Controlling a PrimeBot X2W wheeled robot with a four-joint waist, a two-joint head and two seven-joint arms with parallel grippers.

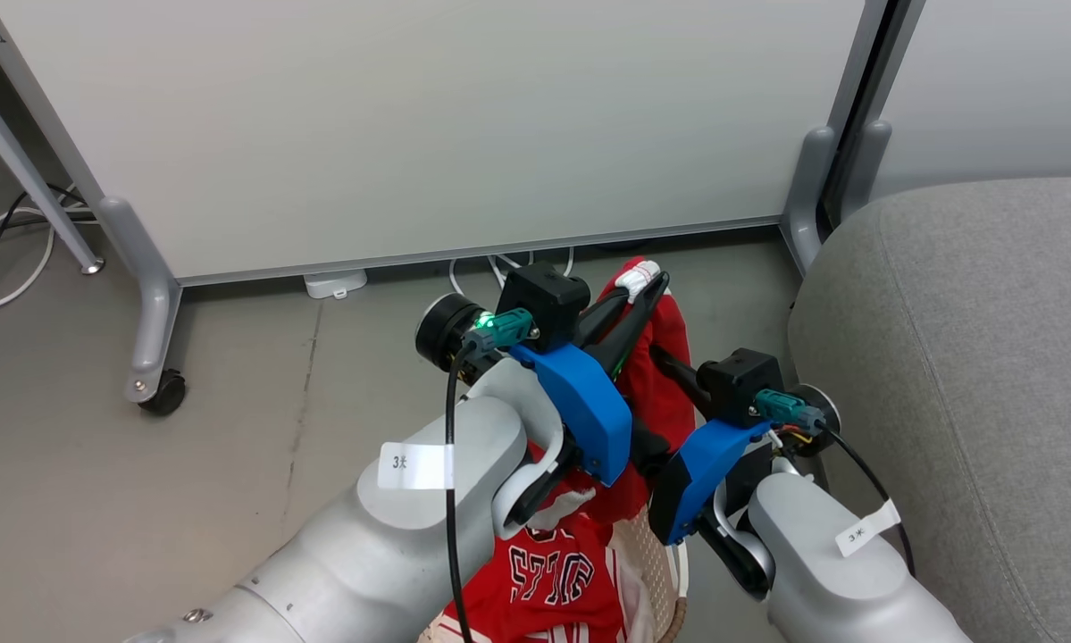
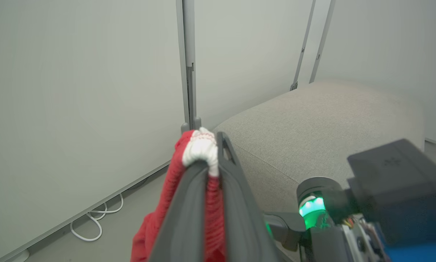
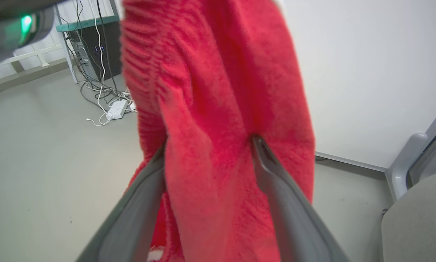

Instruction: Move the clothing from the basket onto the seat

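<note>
Clothing (image 1: 656,375) pinched by its white trim in closed left jaws, hanging long-axis down over basket (image 1: 669,572). Right jaws apart, astride the drape below. Seat (image 1: 973,357) beyond right jaws, nearer that arm.

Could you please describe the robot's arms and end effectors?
The left forearm and right forearm are silver-grey, each with a white label. Each wrist has a blue housing, black camera box and teal plug with black cable. The left end effector and right end effector have long dark fingers. A green light marks the left wrist.
</note>
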